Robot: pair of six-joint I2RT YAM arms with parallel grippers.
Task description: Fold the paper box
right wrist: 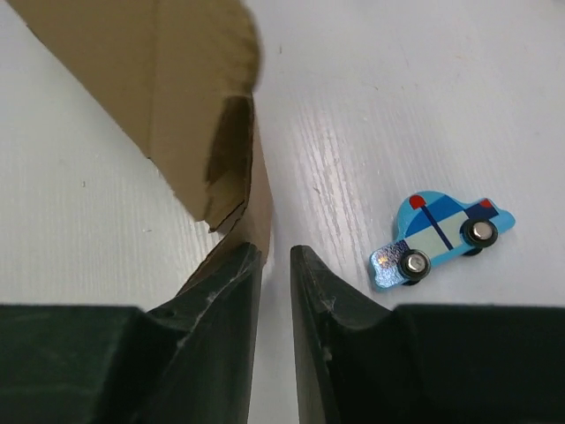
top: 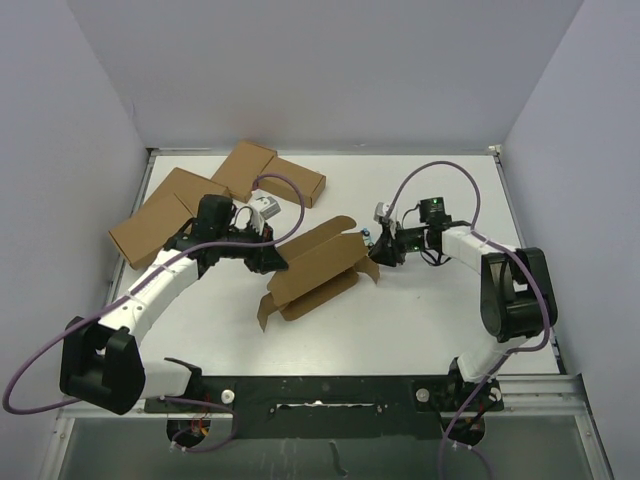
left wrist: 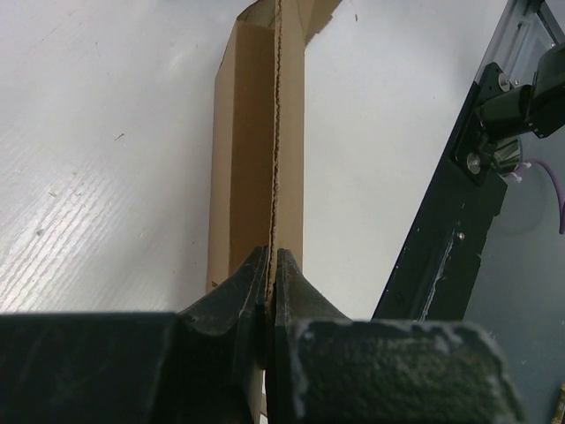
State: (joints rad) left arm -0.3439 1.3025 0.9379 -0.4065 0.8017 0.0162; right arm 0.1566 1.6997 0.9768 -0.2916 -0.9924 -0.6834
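1. Looking down from above, the paper box (top: 318,262) sits around the middle of the counter (top: 420,320). It's half-formed and lying at a slant between the two arms, with flaps sticking out at both ends.
2. Left pincer (left wrist: 271,258) is clenched on the box's left edge. Its wrist cam shows both fingers squeezed tight on a thin cardboard wall seen edge-on, and you can even see the corrugation.
3. Right pincer (right wrist: 275,254) is at the box's right end and released. The fingers are only a little apart, with just bare counter showing in the gap.
4. A flap tip on that end sits right up against the outer side of one finger (right wrist: 221,300), not between the two.
5. There's a little blue toy car (right wrist: 441,234) lying flat on the counter near the right pincer. It's clear of both the box and the fingers.
6. A bunch of flat brown cartons (top: 180,205) is clustered in the far-left part of the counter, beyond the left arm and separate from the box.
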